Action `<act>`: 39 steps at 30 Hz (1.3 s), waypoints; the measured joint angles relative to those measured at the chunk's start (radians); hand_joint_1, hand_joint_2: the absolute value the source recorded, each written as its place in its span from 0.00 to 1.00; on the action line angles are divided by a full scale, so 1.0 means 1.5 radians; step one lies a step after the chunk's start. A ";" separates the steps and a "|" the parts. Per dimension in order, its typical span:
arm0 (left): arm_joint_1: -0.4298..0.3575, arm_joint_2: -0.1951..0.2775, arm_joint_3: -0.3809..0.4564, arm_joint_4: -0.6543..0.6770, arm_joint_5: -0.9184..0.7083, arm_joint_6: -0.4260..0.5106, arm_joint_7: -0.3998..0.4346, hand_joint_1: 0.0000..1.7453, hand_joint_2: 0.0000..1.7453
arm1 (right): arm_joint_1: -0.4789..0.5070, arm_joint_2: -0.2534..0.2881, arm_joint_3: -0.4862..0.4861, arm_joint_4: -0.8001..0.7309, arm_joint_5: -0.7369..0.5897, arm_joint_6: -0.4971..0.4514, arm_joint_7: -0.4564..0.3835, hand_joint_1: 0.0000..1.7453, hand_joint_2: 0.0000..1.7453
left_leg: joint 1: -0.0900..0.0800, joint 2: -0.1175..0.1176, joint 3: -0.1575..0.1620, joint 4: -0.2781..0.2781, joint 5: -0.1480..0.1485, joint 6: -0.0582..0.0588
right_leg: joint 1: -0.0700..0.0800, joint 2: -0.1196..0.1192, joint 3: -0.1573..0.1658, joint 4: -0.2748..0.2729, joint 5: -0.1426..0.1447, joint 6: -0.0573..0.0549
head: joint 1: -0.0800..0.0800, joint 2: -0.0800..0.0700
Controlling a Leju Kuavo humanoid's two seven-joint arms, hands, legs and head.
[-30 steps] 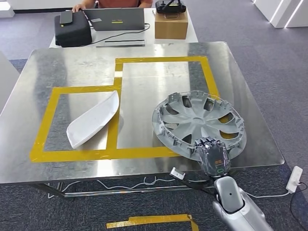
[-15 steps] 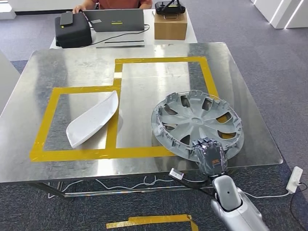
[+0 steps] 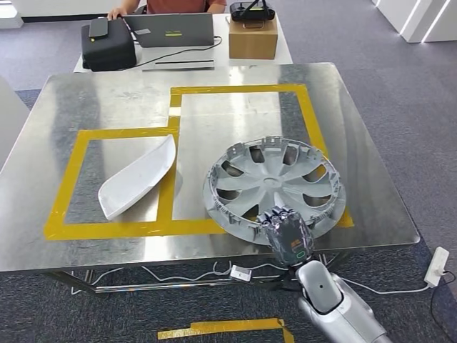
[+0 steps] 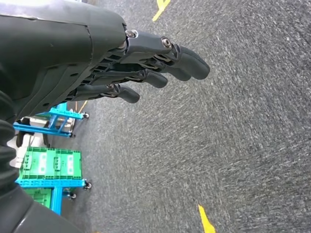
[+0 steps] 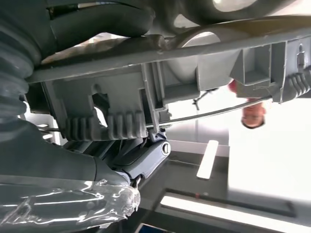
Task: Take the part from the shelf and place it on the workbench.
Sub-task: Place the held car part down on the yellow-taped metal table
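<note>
A grey wheel cover (image 3: 275, 187) with several spokes hangs tilted over the front right of the metal workbench (image 3: 108, 100). My right hand (image 3: 286, 236) grips its near rim from below the table's front edge. The cover's ribbed underside (image 5: 154, 97) fills the right wrist view, with my fingers (image 5: 146, 158) curled over the rim. My left hand (image 4: 121, 73) hangs above grey carpet, its fingers straight and apart, holding nothing.
A white curved part (image 3: 137, 179) lies in the left yellow-taped box (image 3: 70, 179). Behind the workbench a white table carries a black case (image 3: 108, 44), a laptop (image 3: 172, 28) and a cardboard box (image 3: 253, 36); a person sits there. Cables and a power strip (image 3: 438, 266) lie on the floor.
My right hand has carried the wheel cover to the left along the front of the workbench. The white part has not moved.
</note>
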 joint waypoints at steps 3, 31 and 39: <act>0.000 0.000 0.000 0.000 0.000 0.000 0.001 0.00 1.00 | -0.006 -0.001 0.017 0.001 0.000 -0.001 -0.001 1.00 1.00 | 0.000 0.000 0.000 0.000 0.000 0.000 | 0.000 0.000 0.000 0.000 0.000 0.000 | 0.000 0.000; 0.000 0.000 0.000 0.000 0.012 -0.048 -0.015 0.00 1.00 | -0.042 0.002 0.043 0.048 -0.002 0.004 0.000 1.00 1.00 | 0.000 0.000 0.000 0.000 0.000 0.000 | 0.000 0.000 0.000 0.000 0.000 0.000 | 0.000 0.000; 0.000 0.001 0.000 0.000 0.011 -0.045 -0.017 0.00 0.25 | -0.045 0.002 0.045 0.058 -0.002 0.004 0.009 0.00 0.00 | 0.000 0.000 0.000 0.000 0.000 0.000 | 0.000 0.000 0.000 0.000 0.000 0.000 | 0.000 0.000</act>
